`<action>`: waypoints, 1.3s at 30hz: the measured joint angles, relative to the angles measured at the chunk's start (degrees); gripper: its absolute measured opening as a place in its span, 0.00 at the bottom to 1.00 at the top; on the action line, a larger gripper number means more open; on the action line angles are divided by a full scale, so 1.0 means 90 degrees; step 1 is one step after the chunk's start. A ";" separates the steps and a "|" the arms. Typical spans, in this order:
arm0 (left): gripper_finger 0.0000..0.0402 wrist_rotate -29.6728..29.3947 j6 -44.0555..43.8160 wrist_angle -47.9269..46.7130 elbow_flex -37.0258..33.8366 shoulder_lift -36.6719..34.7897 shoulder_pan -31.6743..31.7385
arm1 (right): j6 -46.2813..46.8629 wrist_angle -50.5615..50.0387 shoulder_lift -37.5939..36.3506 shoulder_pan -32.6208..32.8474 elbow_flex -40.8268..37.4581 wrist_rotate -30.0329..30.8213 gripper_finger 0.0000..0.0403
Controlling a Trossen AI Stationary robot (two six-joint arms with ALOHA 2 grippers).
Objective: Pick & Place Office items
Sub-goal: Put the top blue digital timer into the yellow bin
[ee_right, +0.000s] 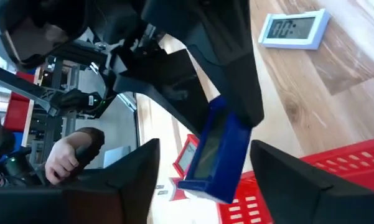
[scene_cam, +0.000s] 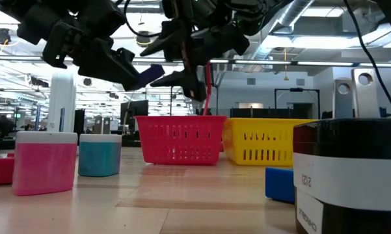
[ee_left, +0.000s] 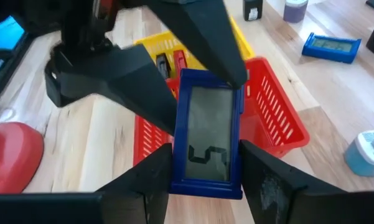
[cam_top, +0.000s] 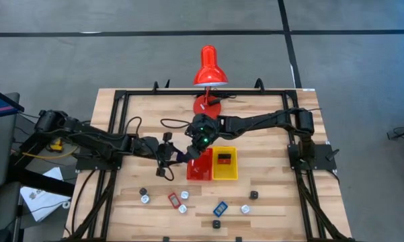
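From above, the red slotted plastic basket (cam_top: 200,166) and yellow slotted plastic basket (cam_top: 224,164) sit touching on the wooden worktop (cam_top: 269,195); the yellow one holds a small red-and-black item (cam_top: 224,158); at the left wrist, the left end effector (ee_left: 205,163) clamps the blue flat rectangular digital clock (ee_left: 208,137) above the red basket; the right end effector (ee_right: 205,152) stands wide around the clock.

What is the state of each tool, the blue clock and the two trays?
left tool: shut on the blue clock.
right tool: open, fingers either side of the clock.
blue clock: held in the air, display showing a digit.
red tray: upright, inside partly hidden.
yellow tray: upright, holds small items.
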 joint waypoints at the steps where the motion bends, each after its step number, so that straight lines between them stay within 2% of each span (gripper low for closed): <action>1: 0.40 0.0002 0.0000 0.0013 0.0000 0.0030 0.0000 | -0.0002 -0.0041 0.0000 0.0000 0.0000 -0.0001 0.54; 9: 0.41 0.0048 0.0007 0.0181 0.0000 0.0041 -0.0007 | 0.0048 -0.0146 0.0000 0.0080 -0.0002 0.0044 0.27; 15: 0.40 0.0041 0.0026 0.0221 0.0000 0.0030 -0.0007 | -0.0030 -0.0169 0.0002 0.0065 -0.0012 0.0058 0.14; 18: 0.41 0.0019 0.0038 0.0237 0.0000 0.0030 -0.0007 | -0.0133 -0.0172 0.0002 0.0063 -0.0015 0.0046 0.12; 24: 0.49 0.0036 -0.0289 0.0182 0.0000 0.0032 -0.0002 | -0.0458 -0.0121 -0.0029 0.0068 -0.0010 0.0046 0.12; 29: 0.62 0.0224 -0.0308 -0.0079 -0.0005 -0.0188 0.0007 | -0.0740 -0.0181 -0.0095 0.0090 0.0012 -0.0018 0.11; 33: 0.72 0.0237 -0.0304 -0.0554 -0.0035 -0.0723 0.0012 | -0.1227 -0.0669 -0.0271 0.0159 0.0009 0.0011 0.11; 35: 0.74 0.0240 -0.0304 -0.0684 -0.0139 -0.1030 0.0047 | -0.1563 -0.0976 -0.0390 0.0270 0.0004 0.0309 0.11; 39: 0.77 0.0256 -0.0452 -0.0594 -0.0486 -0.1740 0.0121 | -0.2220 -0.2093 -0.0784 0.0645 0.0010 0.1448 0.11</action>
